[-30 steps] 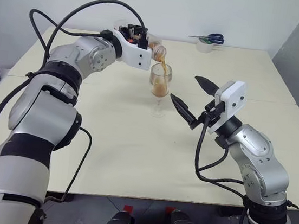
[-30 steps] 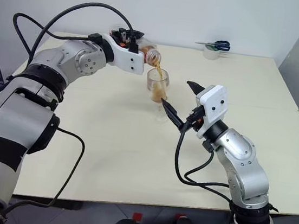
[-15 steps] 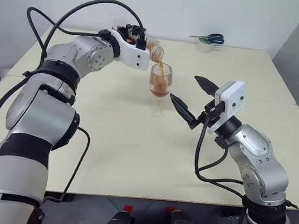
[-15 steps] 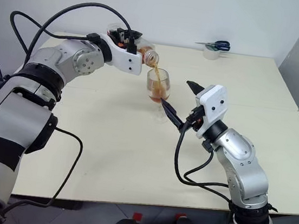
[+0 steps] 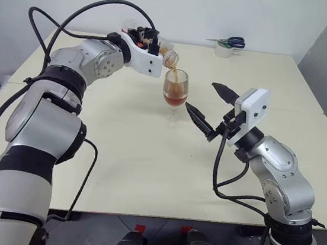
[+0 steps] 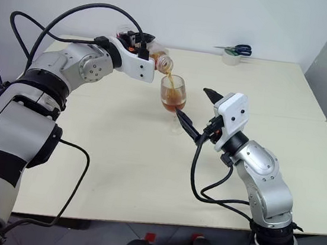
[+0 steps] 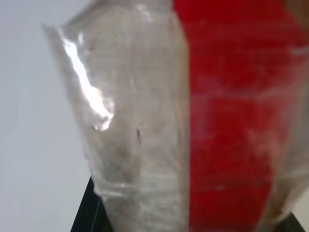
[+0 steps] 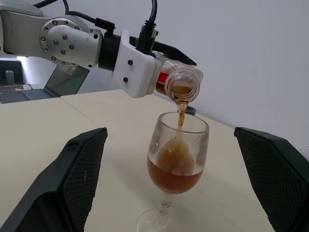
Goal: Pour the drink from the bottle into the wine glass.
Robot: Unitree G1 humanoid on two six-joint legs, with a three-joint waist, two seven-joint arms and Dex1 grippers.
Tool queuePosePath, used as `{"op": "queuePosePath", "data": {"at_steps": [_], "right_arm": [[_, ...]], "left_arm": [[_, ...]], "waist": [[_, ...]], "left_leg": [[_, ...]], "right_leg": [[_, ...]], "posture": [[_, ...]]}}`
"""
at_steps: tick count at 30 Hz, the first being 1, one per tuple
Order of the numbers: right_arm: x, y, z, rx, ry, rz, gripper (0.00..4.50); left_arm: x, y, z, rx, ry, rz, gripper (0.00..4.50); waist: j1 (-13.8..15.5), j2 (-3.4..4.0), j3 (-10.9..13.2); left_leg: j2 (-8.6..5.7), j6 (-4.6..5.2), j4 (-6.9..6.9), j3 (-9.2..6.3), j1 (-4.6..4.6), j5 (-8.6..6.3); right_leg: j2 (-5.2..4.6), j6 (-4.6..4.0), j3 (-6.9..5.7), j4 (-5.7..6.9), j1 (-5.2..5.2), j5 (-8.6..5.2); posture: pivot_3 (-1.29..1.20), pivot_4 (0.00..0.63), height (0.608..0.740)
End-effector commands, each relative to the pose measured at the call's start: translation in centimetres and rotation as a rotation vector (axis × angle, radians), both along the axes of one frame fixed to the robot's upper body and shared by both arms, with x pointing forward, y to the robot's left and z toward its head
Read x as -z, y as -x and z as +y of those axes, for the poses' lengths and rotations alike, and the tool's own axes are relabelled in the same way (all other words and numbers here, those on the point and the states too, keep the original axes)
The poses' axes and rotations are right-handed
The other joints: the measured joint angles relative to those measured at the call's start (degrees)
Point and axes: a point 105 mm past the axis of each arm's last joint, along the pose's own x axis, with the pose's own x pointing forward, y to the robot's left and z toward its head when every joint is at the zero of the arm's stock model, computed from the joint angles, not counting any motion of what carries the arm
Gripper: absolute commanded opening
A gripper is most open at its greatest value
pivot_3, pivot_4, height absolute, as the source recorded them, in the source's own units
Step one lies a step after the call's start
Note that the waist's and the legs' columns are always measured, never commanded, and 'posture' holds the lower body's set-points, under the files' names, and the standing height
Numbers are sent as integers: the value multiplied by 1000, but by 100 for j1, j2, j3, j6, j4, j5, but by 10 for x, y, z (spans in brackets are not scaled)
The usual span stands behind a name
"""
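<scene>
Amber drink [image 8: 175, 175] in wine glass [image 8: 177, 154]

wine glass [image 5: 175, 94] mid-table, bare table [image 5: 118, 153] around it, tape roll [image 5: 223, 50] far back

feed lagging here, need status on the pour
Left gripper shut on bottle, tipped, drink streaming into wine glass. Right gripper open beside glass. Nothing in the way.

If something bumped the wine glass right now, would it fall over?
Probably, yes. The wine glass stands on a thin stem with the drink up in its bowl, so it looks top-heavy. It seems to be clear glass, so it could break.
</scene>
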Motion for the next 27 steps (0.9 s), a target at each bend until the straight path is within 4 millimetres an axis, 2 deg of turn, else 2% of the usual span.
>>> {"op": "queuePosePath", "data": {"at_steps": [1, 16, 21, 24, 27], "right_arm": [[-11, 6, 1, -19, -11, -55, 4500], [-8, 5, -3, -31, 19, -39, 4500], [-10, 7, -3, -64, 32, -40, 4500], [-17, 10, 0, -111, 44, -45, 4500], [-21, 20, -2, -174, 77, -38, 4500]], "left_arm": [[-25, 4, 0, 11, 47, -59, 1609], [-39, 11, -8, 114, 362, 31, 1609], [-56, 15, -9, 190, 589, 82, 1609], [-52, 14, -10, 259, 828, 206, 1609], [-43, 7, 3, 244, 1061, 296, 1609]], "waist": [[0, 0, 0], [-6, -1, -1], [-14, -1, -1], [-16, 0, -3], [-29, -1, -4]], "left_leg": [[0, 0, 0, 0, 0, 0], [1, 0, 3, 2, 0, 0], [2, 0, 4, 1, 0, 0], [1, 0, 8, 0, 0, 0], [0, 0, 16, -1, 0, 0]], "right_leg": [[0, 0, 0, 0, 0, 0], [-1, 0, 1, 1, 0, 0], [-1, 0, 0, 1, 0, 0], [-5, 0, -1, 2, 2, 0], [-8, 0, -1, 6, 3, 1]], "posture": [[0, 150, 740], [0, 150, 740], [0, 150, 740], [0, 150, 740], [0, 150, 740]]}}
